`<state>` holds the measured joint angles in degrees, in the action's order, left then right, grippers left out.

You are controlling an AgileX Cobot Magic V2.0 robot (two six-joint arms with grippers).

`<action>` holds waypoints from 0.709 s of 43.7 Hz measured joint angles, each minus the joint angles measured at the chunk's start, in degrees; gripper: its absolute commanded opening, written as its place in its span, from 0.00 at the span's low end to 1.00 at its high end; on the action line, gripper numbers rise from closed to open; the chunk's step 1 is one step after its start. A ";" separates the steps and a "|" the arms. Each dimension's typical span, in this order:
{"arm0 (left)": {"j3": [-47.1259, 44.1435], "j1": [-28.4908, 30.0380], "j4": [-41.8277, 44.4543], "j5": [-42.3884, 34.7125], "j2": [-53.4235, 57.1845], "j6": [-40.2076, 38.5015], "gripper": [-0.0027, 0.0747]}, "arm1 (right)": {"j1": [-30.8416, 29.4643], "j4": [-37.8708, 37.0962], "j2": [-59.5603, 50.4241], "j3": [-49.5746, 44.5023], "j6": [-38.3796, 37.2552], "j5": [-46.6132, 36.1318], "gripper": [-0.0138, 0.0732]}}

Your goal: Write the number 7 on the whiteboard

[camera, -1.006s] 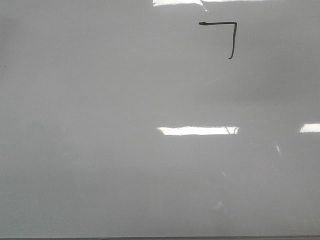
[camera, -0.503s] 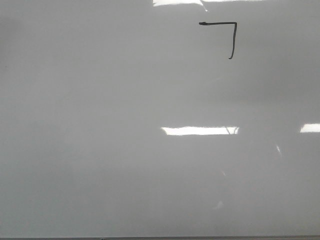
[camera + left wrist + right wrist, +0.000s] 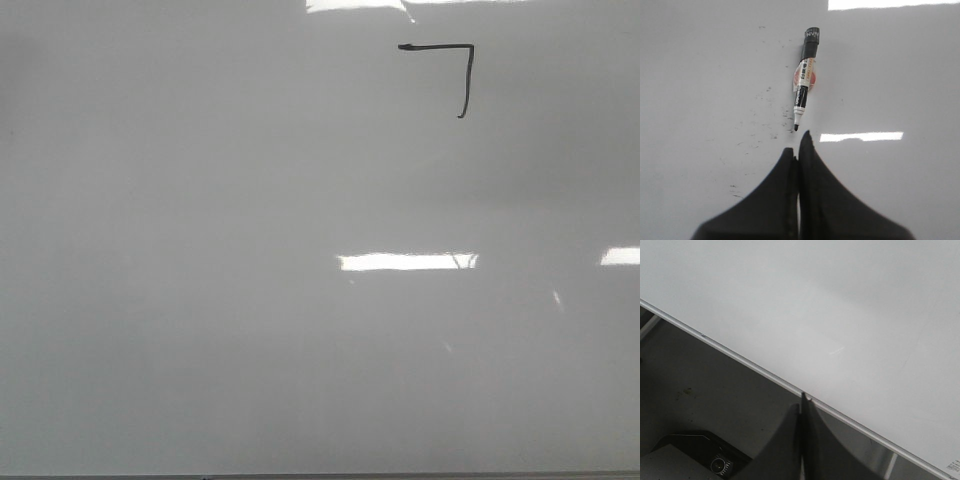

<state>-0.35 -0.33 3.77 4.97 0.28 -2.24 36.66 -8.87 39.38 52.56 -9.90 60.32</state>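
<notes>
Presently logged: marker [image 3: 804, 80], uncapped, lay flat on the whiteboard [image 3: 700, 75] just ahead of my left gripper [image 3: 799, 150], whose fingers were pressed together, empty. I judged it light, rigid, slick-barrelled; best pinched mid-barrel. Right gripper [image 3: 803, 405] likewise closed, empty. The number 7 [image 3: 445, 75] stood written.

The large glossy pale grey-white whiteboard [image 3: 200, 250] carries bright white rectangular reflections and a thin black marker number 7 [image 3: 466, 75]. The slim marker pen [image 3: 804, 80] has a black cap end, an orange-and-white printed label and a black tip. Both grippers' fingers [image 3: 810, 200] are matte black.
</notes>
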 measured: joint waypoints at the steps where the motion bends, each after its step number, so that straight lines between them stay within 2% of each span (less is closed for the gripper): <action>1: 0.00 0.00 0.00 0.00 0.00 0.00 0.01 | 0.00 0.00 0.00 0.00 0.00 0.00 0.08; 8: 0.00 0.00 0.09 0.00 0.00 0.00 0.01 | -0.63 0.00 -0.58 -0.82 0.00 -0.36 0.08; 14: 0.00 0.00 0.09 0.00 0.00 -0.05 0.01 | -5.36 0.00 -3.83 -3.75 0.00 -3.50 0.08; 22: 0.00 0.00 0.09 0.00 0.00 -0.05 0.01 | -15.67 1.84 -12.14 -11.44 0.00 -17.35 0.08; 31: 0.00 0.00 0.09 0.00 0.00 -0.05 0.01 | -27.23 2.06 -23.84 -24.92 0.00 -35.85 0.08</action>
<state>-0.35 -0.33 3.86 4.97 0.28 -2.29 9.43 -6.81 15.54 27.64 -9.90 24.47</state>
